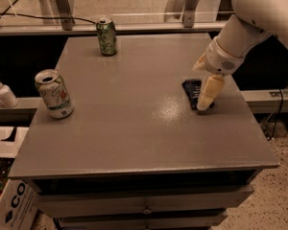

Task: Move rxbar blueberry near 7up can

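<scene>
The rxbar blueberry [192,91] is a dark navy flat bar lying on the right part of the grey table [134,128]. My gripper [205,102] comes down from the upper right on the white arm and stands right over the bar, its pale tip touching the bar's near end and hiding part of it. The 7up can [53,94] is pale whitish-green with a silver top and stands upright near the table's left edge, far from the bar.
A darker green can [106,36] stands upright at the table's back edge. A white pump bottle [3,92] sits on a ledge left of the table. A cardboard box [9,206] is on the floor at lower left. Drawers run below the tabletop.
</scene>
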### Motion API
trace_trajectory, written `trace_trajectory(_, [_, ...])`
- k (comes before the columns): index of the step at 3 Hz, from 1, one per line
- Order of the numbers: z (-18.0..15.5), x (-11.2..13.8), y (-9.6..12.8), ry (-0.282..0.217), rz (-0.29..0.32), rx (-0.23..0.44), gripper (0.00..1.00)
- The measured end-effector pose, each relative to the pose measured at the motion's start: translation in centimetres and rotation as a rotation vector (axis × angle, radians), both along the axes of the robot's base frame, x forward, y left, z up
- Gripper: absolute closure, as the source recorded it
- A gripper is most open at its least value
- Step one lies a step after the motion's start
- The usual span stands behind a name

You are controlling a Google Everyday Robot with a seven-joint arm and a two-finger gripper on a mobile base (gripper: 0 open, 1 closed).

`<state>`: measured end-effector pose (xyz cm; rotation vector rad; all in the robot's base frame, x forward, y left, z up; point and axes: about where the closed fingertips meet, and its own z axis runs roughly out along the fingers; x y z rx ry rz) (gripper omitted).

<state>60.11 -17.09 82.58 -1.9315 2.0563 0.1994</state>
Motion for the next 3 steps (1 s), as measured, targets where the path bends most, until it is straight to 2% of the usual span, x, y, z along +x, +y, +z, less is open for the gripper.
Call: trace_trajectory(3, [-0.47, -0.05, -0.29, 0.014, -0.008, 0.002, 0.88])
